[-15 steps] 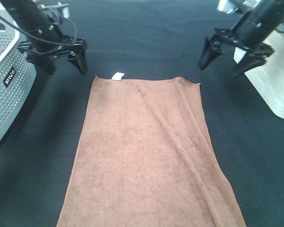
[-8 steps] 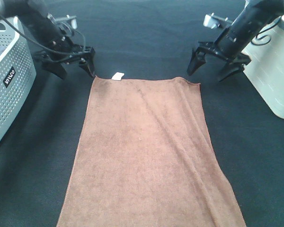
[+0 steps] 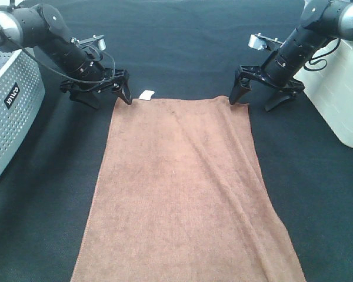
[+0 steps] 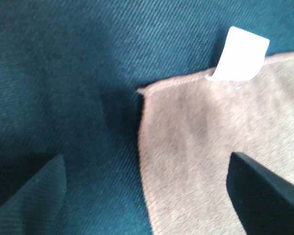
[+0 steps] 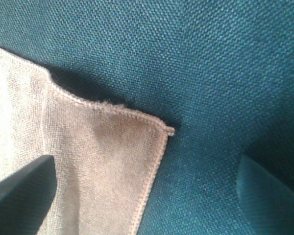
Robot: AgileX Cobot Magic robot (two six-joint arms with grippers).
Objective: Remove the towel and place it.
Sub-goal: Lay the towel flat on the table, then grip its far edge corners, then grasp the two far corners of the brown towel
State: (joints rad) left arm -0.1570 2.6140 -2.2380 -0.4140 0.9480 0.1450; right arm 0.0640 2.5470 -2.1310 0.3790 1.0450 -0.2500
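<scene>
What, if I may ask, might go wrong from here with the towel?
The towel lies flat on the black cloth, so the open left jaws and right jaws, each straddling a far corner, may pinch the cloth too or slip off the hem. If only one corner catches, the long towel would likely lift skewed.

You're looking at a brown towel (image 3: 182,188) of soft, matt terry cloth with a fuzzy nap, a stitched hem and a smooth white tag (image 3: 146,94) at its upper-left corner. It lies on a tabletop (image 3: 182,41) covered in black, matt, coarsely woven cloth. At the frame's left edge, the grey basket (image 3: 12,117) is smooth perforated plastic, and the left hand (image 3: 110,101) and right hand (image 3: 250,104) look matt black.
</scene>
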